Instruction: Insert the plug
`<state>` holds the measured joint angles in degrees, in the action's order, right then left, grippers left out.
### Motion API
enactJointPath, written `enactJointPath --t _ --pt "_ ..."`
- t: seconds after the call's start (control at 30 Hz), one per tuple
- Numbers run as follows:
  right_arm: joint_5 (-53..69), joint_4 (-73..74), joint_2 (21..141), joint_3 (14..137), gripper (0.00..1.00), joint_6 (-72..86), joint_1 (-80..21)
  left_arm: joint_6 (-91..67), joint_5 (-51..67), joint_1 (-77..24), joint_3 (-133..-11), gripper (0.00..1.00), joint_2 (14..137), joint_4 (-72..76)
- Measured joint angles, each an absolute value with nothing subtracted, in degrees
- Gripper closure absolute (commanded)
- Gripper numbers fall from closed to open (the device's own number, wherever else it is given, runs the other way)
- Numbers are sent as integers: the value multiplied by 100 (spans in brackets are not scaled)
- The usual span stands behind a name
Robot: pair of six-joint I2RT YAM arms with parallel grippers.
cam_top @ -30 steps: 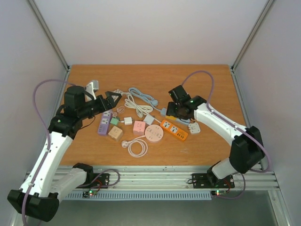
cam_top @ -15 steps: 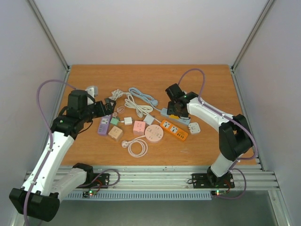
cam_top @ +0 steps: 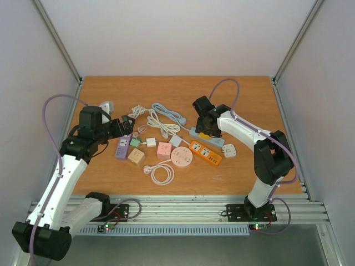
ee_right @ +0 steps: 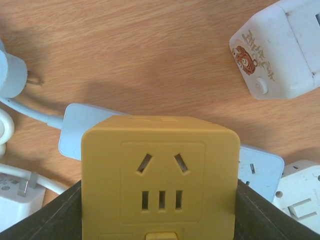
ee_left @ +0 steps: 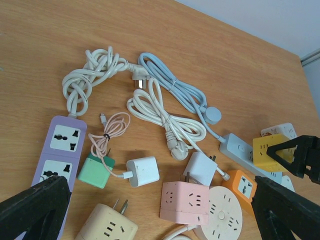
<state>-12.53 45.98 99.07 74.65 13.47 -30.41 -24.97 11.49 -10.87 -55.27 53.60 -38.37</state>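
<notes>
Yellow cube socket lower edge cut off.

**A robot laboratory test cell, not a home or an office.**

The wooden tabletop stands inside a box of plain white panels, held by bare aluminium posts. The left arm and the right arm are bolted on a slotted aluminium rail at the near edge. Loose purple cables run along the arms, and small circuit boards with lit lamps sit beside the bases. On the table lies a mixed set of practice items, not household order: a purple power strip, an orange power strip, a pink socket cube, a yellow socket cube and coiled cords.
</notes>
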Motion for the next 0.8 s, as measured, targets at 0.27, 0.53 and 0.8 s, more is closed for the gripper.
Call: enactJointPath --t 0.27,0.53,0.8 --pt "-1378 4982 10160 7824 58 1702 -3050 -2497 1146 -1055 -5511 1 5360 -3837" --pt "-1605 5520 10547 8335 66 2016 -3098 -2497 1133 -1020 -5509 1 5360 -3837" --pt "-1671 5839 10757 8600 67 2451 -3131 -2497 1127 -996 -5505 1 5363 -3835"
